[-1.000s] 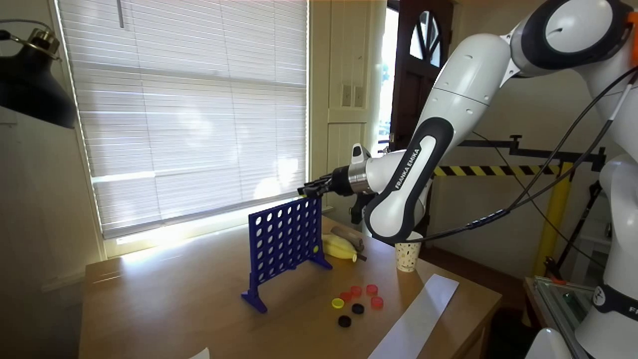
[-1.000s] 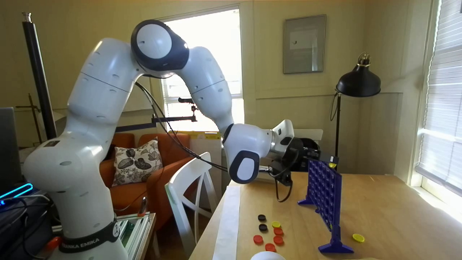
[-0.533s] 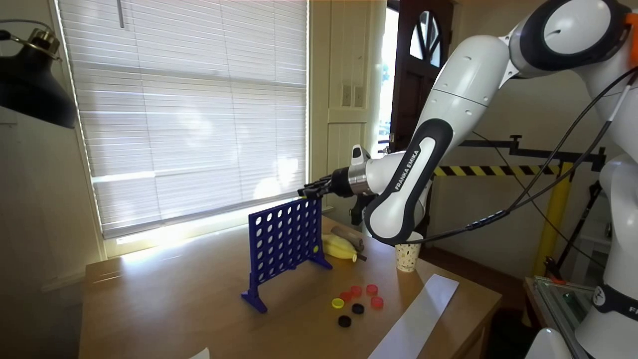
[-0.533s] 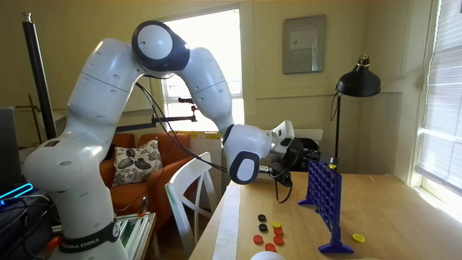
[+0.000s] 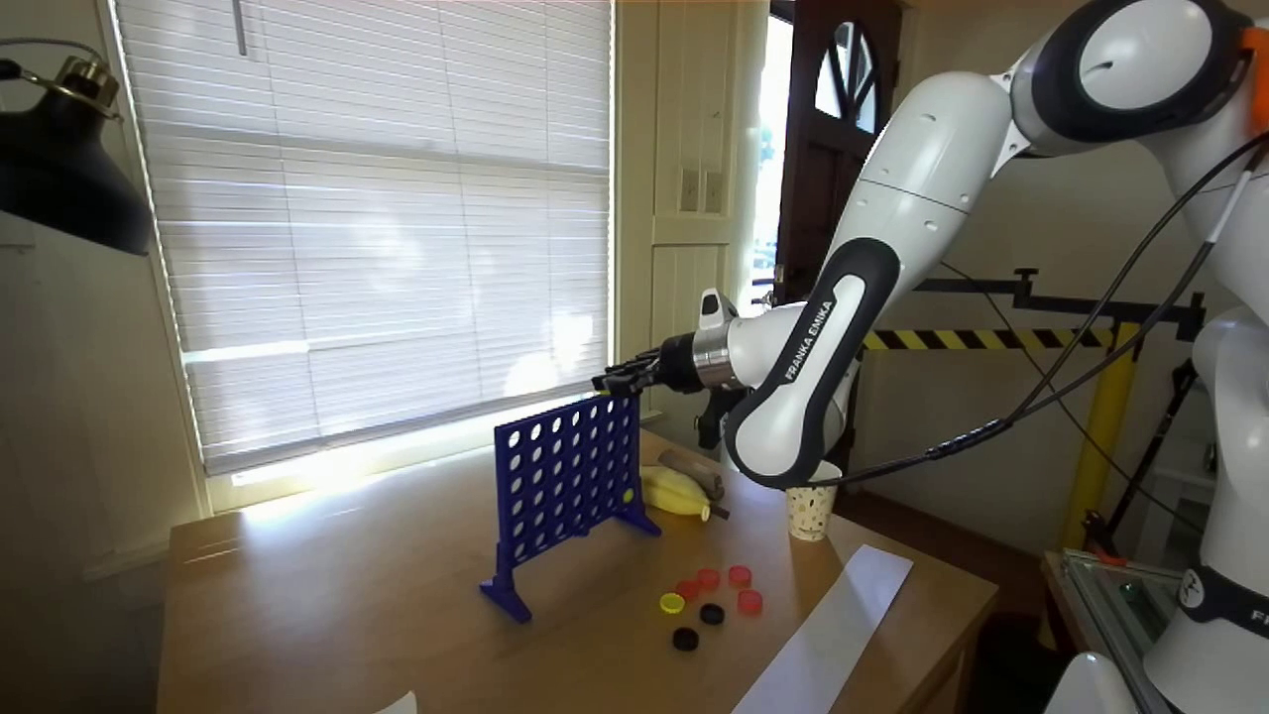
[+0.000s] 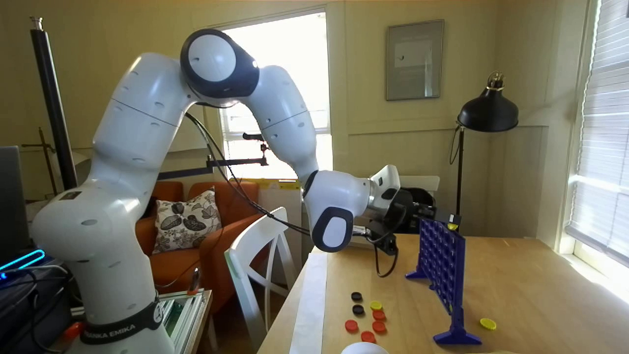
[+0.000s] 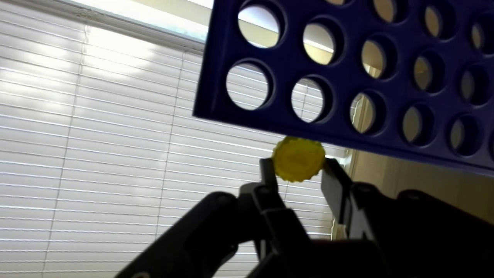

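Note:
My gripper (image 7: 298,166) is shut on a yellow disc (image 7: 299,159), held by its rim between the two fingertips. The disc also shows in an exterior view (image 6: 452,226). A blue upright board with rows of round holes (image 7: 345,79) stands on the table and shows in both exterior views (image 5: 502,496) (image 6: 459,275). The gripper is at the board's top edge, near one end, in both exterior views (image 5: 607,385) (image 6: 448,219). The disc's rim meets the top edge in the wrist view. I cannot tell whether it sits inside the slot.
Red discs (image 5: 749,601), black discs (image 5: 685,639) and a yellow disc (image 5: 672,602) lie on the table beside the board. Another yellow disc (image 6: 488,324) lies across the board. A patterned cup (image 5: 810,516), yellow banana-like things (image 5: 676,491) and a white strip (image 5: 828,630) are nearby.
The arm and the gripper with the yellow disc have sunk very slightly toward the board's top edge. The board and the loose discs have not moved.

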Robot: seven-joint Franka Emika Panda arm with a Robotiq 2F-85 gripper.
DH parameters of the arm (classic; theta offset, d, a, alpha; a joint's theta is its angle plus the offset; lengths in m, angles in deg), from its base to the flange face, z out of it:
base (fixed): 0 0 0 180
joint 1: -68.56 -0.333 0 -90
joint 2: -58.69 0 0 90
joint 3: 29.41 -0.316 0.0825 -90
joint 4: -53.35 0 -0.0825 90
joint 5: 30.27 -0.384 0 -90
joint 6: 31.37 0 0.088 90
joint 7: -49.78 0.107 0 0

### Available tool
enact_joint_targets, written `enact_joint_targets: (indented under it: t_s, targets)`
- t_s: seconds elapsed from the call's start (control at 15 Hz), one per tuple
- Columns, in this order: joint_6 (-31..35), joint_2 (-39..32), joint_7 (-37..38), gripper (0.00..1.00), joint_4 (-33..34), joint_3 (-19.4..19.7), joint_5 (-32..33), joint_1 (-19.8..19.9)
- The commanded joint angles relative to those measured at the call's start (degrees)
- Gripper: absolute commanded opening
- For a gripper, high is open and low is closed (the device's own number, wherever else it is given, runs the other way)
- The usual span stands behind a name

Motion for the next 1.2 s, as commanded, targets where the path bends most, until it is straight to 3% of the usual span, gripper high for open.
enact_joint_targets:
  t_s: [0.0, 1.13]
  targets:
    - [2.0, -1.2, -0.7, 0.10, 0.8, -0.5, -0.1, 0.4]
    - [3.7, -0.3, -1.5, 0.10, -1.2, -0.6, -2.8, -0.3]
